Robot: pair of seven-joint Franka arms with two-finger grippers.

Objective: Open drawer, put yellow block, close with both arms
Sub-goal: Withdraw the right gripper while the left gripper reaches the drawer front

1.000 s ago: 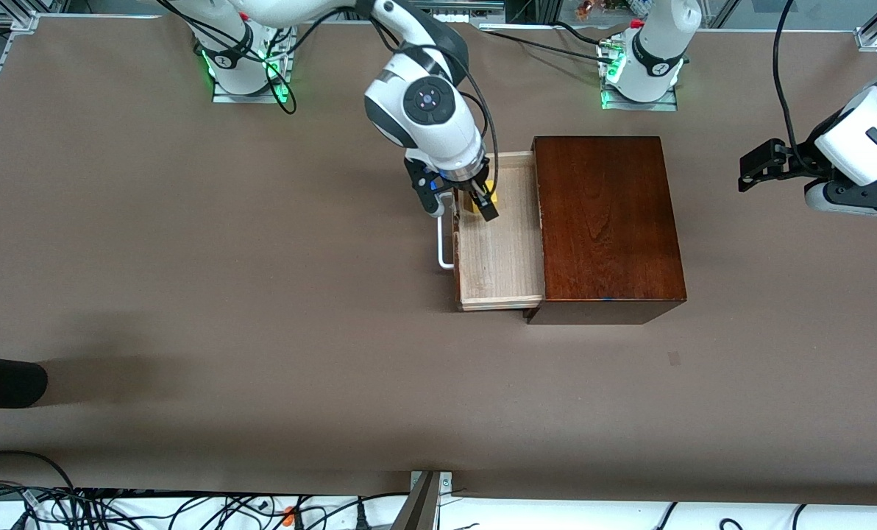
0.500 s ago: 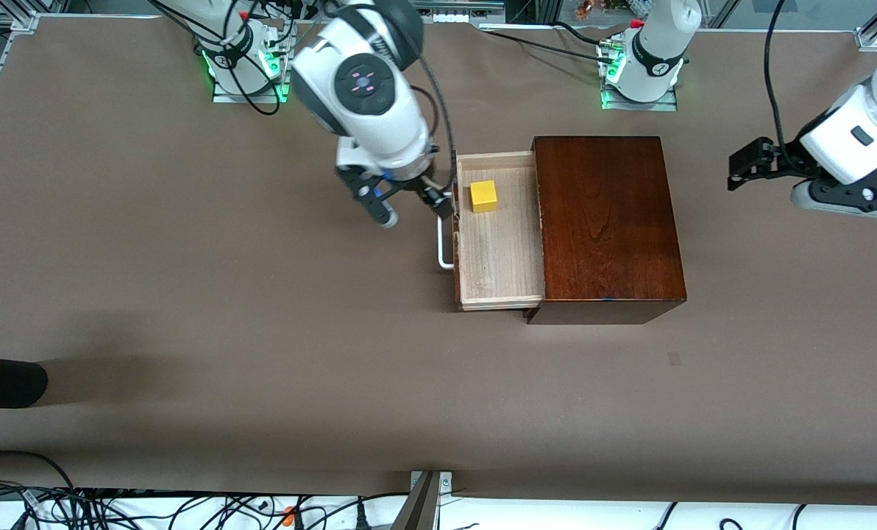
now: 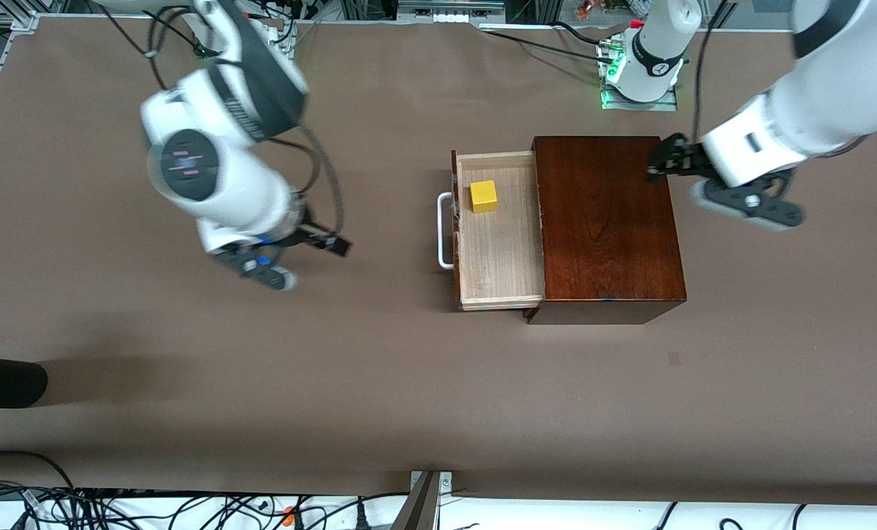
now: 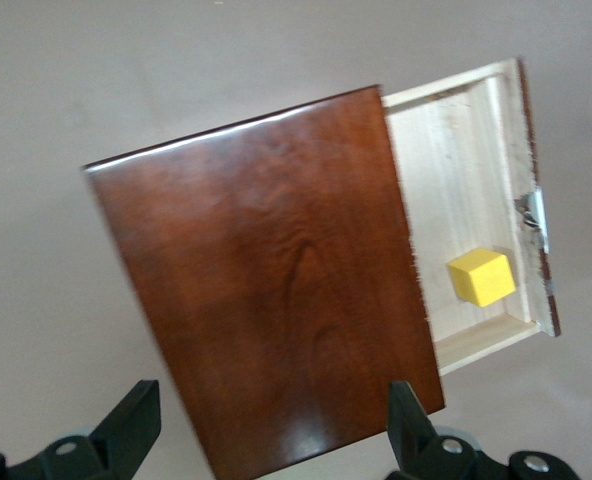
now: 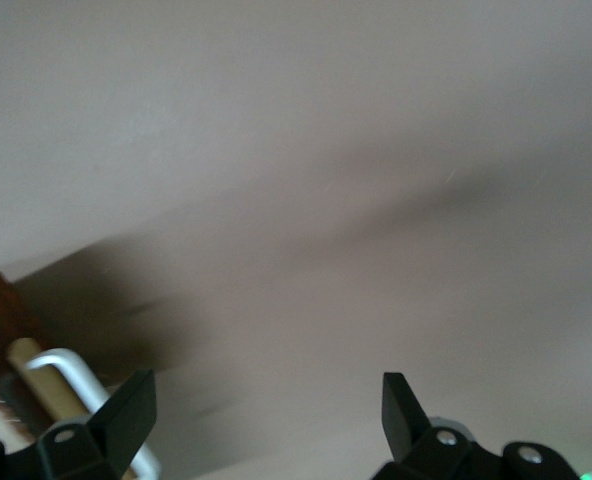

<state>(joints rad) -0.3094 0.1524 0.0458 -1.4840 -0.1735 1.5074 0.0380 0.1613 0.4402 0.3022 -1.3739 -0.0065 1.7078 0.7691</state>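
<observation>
The drawer (image 3: 499, 250) is pulled out of the reddish-brown box (image 3: 606, 221), its white handle (image 3: 443, 230) facing the right arm's end of the table. The yellow block (image 3: 483, 196) lies in the drawer, in the part farther from the front camera; it also shows in the left wrist view (image 4: 481, 277). My right gripper (image 3: 324, 243) is open and empty over bare table, away from the handle, which shows in the right wrist view (image 5: 86, 385). My left gripper (image 3: 658, 163) is open and empty over the box's edge at the left arm's end; the box fills the left wrist view (image 4: 266, 280).
The brown table (image 3: 188, 368) spreads around the box. A dark object (image 3: 4, 380) lies at the table's edge at the right arm's end. Cables (image 3: 188, 508) run along the edge nearest the front camera.
My right gripper let go of the yellow block in the drawer and swung away toward the right arm's end. My left gripper moved in over the box's edge.
</observation>
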